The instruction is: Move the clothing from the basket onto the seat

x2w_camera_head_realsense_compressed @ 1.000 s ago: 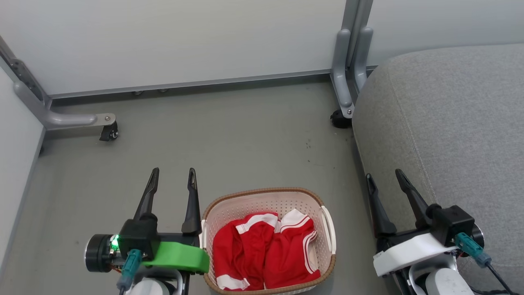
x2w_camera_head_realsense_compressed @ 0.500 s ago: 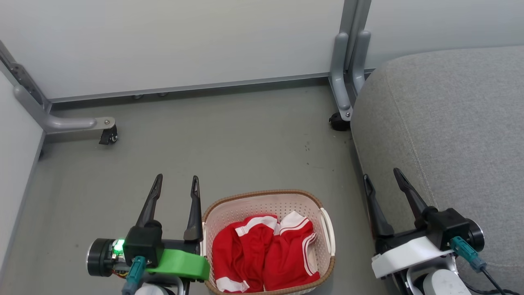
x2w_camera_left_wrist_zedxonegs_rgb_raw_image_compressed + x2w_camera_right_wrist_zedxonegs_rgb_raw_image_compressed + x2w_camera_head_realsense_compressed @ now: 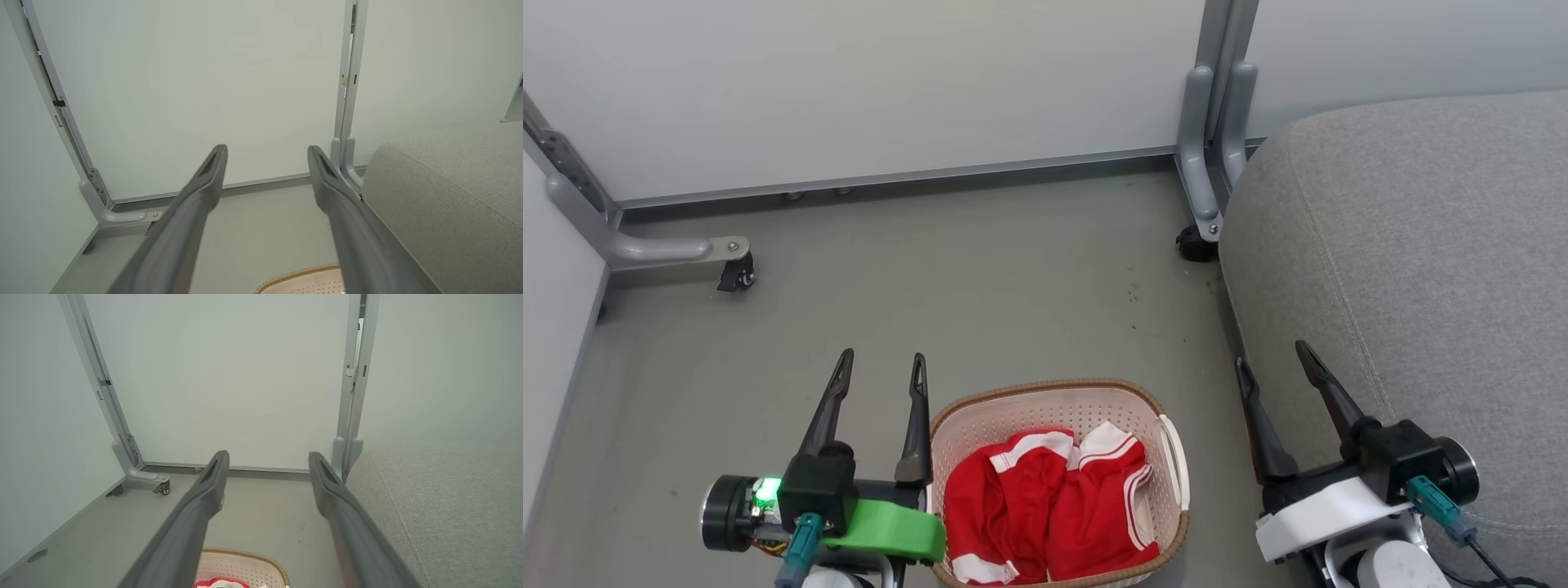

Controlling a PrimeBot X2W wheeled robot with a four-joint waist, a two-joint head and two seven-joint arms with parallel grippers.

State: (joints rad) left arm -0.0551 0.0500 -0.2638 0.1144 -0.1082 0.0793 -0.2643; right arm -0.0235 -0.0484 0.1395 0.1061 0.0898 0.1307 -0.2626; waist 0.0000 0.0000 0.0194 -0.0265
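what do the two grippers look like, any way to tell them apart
Both the left gripper and right gripper have two long dark tapering fingers on a black block, with a teal plug behind. The left has a bright green cover and a lit green light; the right has a white cover and a black cable.

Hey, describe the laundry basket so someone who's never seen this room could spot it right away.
Start at the big grey seat on the right, then look left across the grey floor. Between the left gripper and the right gripper stands the basket. It is a cream, perforated tub with a brown woven-look rim, holding the red clothing.
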